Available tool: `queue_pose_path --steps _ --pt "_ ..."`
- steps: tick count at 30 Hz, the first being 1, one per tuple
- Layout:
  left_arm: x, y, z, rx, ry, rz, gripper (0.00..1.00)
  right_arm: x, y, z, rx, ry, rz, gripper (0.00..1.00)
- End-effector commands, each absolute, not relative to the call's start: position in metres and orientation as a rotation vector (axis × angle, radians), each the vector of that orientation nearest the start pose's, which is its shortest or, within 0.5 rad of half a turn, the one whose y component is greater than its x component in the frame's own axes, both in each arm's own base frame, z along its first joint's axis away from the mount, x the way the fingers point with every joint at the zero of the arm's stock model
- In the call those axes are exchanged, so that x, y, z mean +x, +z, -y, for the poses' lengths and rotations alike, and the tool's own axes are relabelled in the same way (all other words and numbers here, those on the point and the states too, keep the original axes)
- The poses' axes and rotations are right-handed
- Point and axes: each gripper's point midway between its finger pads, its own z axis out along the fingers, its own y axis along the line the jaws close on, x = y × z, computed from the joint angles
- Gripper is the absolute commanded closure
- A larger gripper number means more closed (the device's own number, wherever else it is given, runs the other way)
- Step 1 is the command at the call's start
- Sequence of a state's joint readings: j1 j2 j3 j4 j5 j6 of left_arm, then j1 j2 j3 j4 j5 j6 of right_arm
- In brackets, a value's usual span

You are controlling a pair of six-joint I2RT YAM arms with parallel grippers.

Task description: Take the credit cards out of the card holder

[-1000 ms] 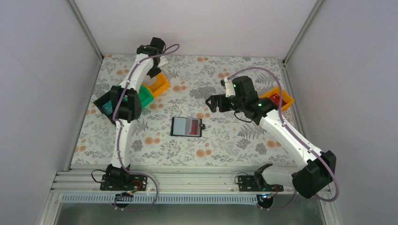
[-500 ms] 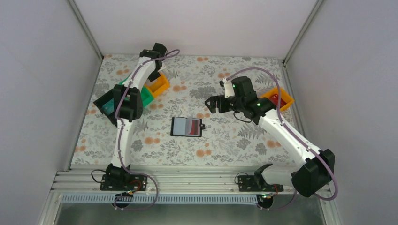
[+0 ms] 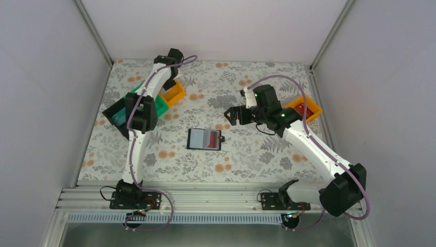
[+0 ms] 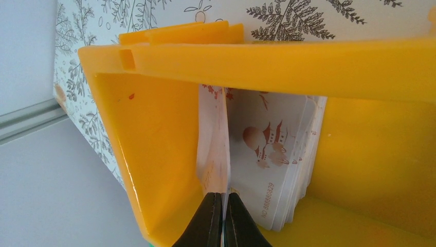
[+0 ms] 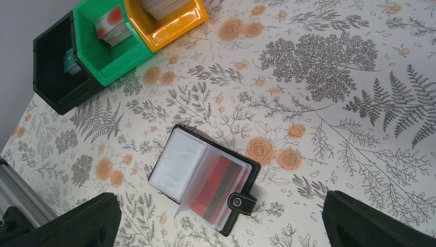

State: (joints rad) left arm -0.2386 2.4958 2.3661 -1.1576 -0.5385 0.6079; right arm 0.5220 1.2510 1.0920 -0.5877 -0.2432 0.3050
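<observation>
1. My left gripper [image 4: 222, 199] is down inside the orange tray [image 4: 154, 128] at the far left of the table [image 3: 257, 159]. Its jaws are squeezed together on the near edge of a pale card [image 4: 213, 134]. That card stands on edge close to the tray's side wall.
2. Same tray, just beside that card, there's a stack of cards [image 4: 277, 149]. They're pale with a reddish print, lying flat.
3. My right gripper [image 3: 231, 115] hangs above the table with the jaws spread wide and nothing between them. It's a little beyond the card holder on the right side, not touching it.
4. The card holder [image 5: 205, 185] lies flat and open around the middle of the table, well apart from the trays. Its snap tab sticks out on the side toward my right arm.
5. There's a red card [image 5: 221, 185] in the tab-side half, behind a frosted sleeve. The other half just looks whitish, so I can't tell what's in there.
6. The green tray [image 5: 118, 59] sits right against the orange one, and the black tray [image 5: 51, 77] is against the green. Green has a stack of cards lying flat, and black has something bluish in it.
7. A second orange tray [image 3: 307, 109] sits on the right, partly behind my right arm, with something red inside.
</observation>
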Motion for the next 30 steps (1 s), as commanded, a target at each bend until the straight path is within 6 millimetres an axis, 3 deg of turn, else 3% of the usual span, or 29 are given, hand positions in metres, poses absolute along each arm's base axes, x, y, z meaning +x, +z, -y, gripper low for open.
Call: queue_pose_path --steps 1,3,6,9,15,20,23,25,29,30 --pt "0.538 0.067 0.040 1.093 0.823 -2.708 0.97 0.299 0.228 -0.217 -0.392 0.689 -2.336 0.01" --pt "0.538 0.068 0.041 1.096 0.820 -2.707 0.94 0.298 0.229 -0.217 -0.395 0.695 -2.334 0.01" --pt "0.533 0.067 0.048 1.115 0.788 -2.715 0.76 0.298 0.230 -0.216 -0.393 0.689 -2.331 0.01" --pt "0.532 0.070 0.053 1.123 0.772 -2.707 0.66 0.298 0.230 -0.215 -0.394 0.685 -2.332 0.01" --pt "0.533 0.084 0.063 1.130 0.724 -2.686 0.63 0.297 0.231 -0.216 -0.400 0.689 -2.329 0.01" --pt "0.527 0.118 0.090 1.113 0.548 -2.648 0.62 0.296 0.225 -0.218 -0.398 0.708 -2.343 0.01" --pt "0.512 0.151 0.114 1.092 0.358 -2.605 0.60 0.295 0.218 -0.221 -0.393 0.732 -2.359 0.01" --pt "0.492 0.169 0.136 1.085 0.132 -2.584 0.60 0.293 0.211 -0.224 -0.385 0.763 -2.379 0.01" --pt "0.433 0.190 0.169 1.032 -0.263 -2.522 0.57 0.290 0.170 -0.229 -0.332 0.800 -2.495 0.08" --pt "0.423 0.189 0.176 1.020 -0.322 -2.483 0.55 0.288 0.157 -0.231 -0.322 0.807 -2.533 0.15"
